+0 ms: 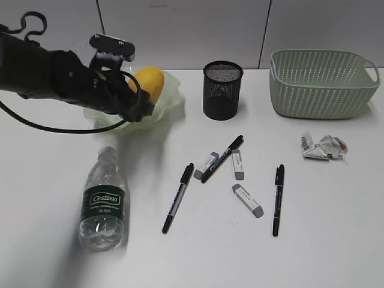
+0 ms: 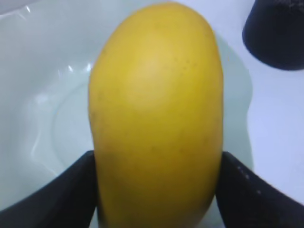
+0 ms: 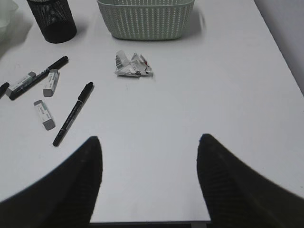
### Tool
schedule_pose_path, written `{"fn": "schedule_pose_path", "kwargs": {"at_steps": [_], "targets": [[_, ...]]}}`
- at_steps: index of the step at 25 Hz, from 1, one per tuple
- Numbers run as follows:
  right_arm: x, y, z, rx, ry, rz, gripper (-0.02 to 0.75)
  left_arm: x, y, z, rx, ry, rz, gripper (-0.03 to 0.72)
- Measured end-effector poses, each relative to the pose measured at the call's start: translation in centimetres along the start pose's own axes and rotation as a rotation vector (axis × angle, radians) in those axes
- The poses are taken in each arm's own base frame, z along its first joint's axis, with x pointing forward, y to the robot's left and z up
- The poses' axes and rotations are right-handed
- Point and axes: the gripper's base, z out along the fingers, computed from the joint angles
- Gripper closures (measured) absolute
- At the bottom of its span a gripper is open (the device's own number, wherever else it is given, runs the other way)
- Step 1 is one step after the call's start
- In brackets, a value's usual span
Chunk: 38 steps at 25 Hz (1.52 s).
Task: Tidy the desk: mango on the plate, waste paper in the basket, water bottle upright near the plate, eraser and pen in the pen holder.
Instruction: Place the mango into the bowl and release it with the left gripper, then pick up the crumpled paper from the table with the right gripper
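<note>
Left gripper (image 2: 156,190) over the plate (image 1: 171,84) at back left of the desk (image 1: 336,240), fingers (image 2: 61,190) flanking the mango (image 2: 156,118) on both sides — touching or a hair apart, cannot tell, so grip unconfirmed. Mango sitting in the plate bowl, long axis running away from the wrist camera. Right gripper (image 3: 149,180) spread wide, nothing between the jaws, hovering above bare desk at the right front.

Water bottle (image 1: 103,201) lying flat at front left, cap toward the plate, "Cestbon" label facing up. Pen holder (image 1: 222,90) upright at back centre, just right of the plate; contents not visible. Basket (image 1: 323,83) at back right. Waste paper (image 1: 324,146) on the desk in front of the basket, apart from it.

Centre clutter — three black pens (image 1: 178,198) (image 1: 222,158) (image 1: 278,199) and three grey-white erasers (image 1: 206,165) (image 1: 238,164) (image 1: 248,200), all flat on the desk. Middle pen lying between two erasers, close beside both. Third eraser between the outer pens, clear of both.
</note>
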Motion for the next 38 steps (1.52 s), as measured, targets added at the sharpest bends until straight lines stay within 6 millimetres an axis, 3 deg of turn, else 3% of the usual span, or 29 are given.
{"fn": "schedule_pose_path", "kwargs": {"at_steps": [2, 5, 11, 14, 18, 22, 27, 33, 38], "targets": [[0.0, 0.0, 0.0, 0.000, 0.000, 0.000, 0.237, 0.5, 0.3, 0.9, 0.003, 0.041, -0.007, 0.137], [0.0, 0.0, 0.0, 0.000, 0.000, 0.000, 0.237, -0.4, 0.3, 1.0, 0.011, 0.041, -0.022, 0.038], [0.0, 0.0, 0.0, 0.000, 0.000, 0.000, 0.237, -2.7, 0.2, -0.1, 0.033, 0.026, -0.029, 0.016], [0.0, 0.0, 0.0, 0.000, 0.000, 0.000, 0.237, -3.7, 0.0, -1.8, 0.056, 0.040, -0.044, 0.056], [0.0, 0.0, 0.0, 0.000, 0.000, 0.000, 0.237, -4.6, -0.3, -5.0, 0.091, 0.078, -0.044, 0.202], [0.0, 0.0, 0.0, 0.000, 0.000, 0.000, 0.237, -3.0, -0.1, -10.3, 0.087, 0.077, -0.046, 0.286], [0.0, 0.0, 0.0, 0.000, 0.000, 0.000, 0.237, 1.1, 0.1, -20.4, 0.080, 0.010, -0.050, 0.298], [0.0, 0.0, 0.0, 0.000, 0.000, 0.000, 0.237, 7.5, 0.0, -31.7, 0.026, -0.043, -0.058, 0.298], [0.0, 0.0, 0.0, -0.001, 0.000, 0.000, 0.237, 11.7, 0.5, -37.5, -0.102, -0.083, -0.122, 0.298]]}}
